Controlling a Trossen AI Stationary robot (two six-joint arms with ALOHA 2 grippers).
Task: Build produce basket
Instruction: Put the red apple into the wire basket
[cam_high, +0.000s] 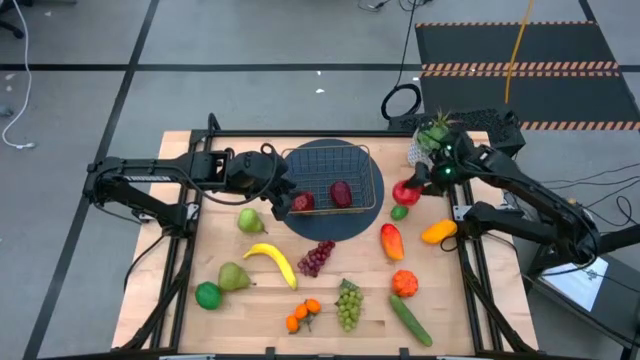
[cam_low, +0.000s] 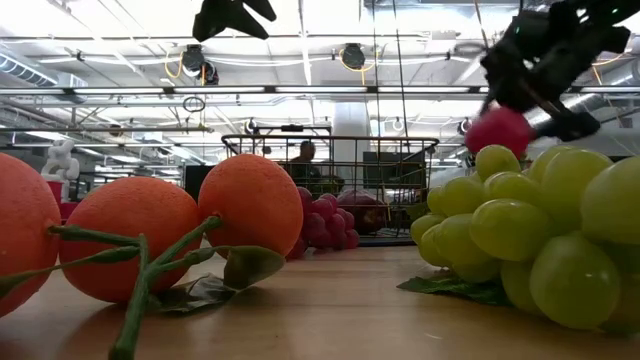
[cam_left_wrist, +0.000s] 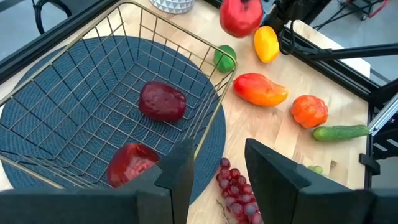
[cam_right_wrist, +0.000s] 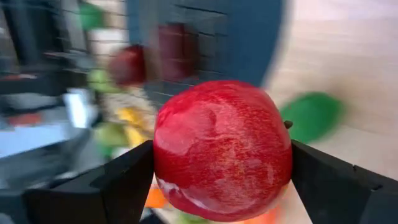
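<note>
The wire basket (cam_high: 330, 172) stands on a round dark mat, with two dark red fruits (cam_high: 341, 193) (cam_high: 302, 201) in it. My right gripper (cam_high: 410, 188) is just right of the basket, shut on a red apple (cam_right_wrist: 222, 149); that apple also shows in the low view (cam_low: 498, 130). My left gripper (cam_left_wrist: 214, 180) hovers over the basket's near-left rim, mostly closed, with nothing between its fingers. The other produce lies on the table: lime (cam_high: 399, 212), mango (cam_high: 391, 240), yellow pepper (cam_high: 438, 231), banana (cam_high: 272, 262), purple grapes (cam_high: 316, 257). My right gripper pinches the red apple by two opposite sides (cam_right_wrist: 163, 155), one finger on each. The fingers come slanting down from the table's far right. The apple is lifted clear of the table, beside the basket's right rim.
A potted plant (cam_high: 435, 135) stands at the far right, behind my right gripper. Near the front edge lie green grapes (cam_high: 348, 303), oranges (cam_high: 303, 315), a cucumber (cam_high: 410, 320), an orange pepper (cam_high: 404, 283), pears (cam_high: 233, 277) and a lime (cam_high: 207, 295).
</note>
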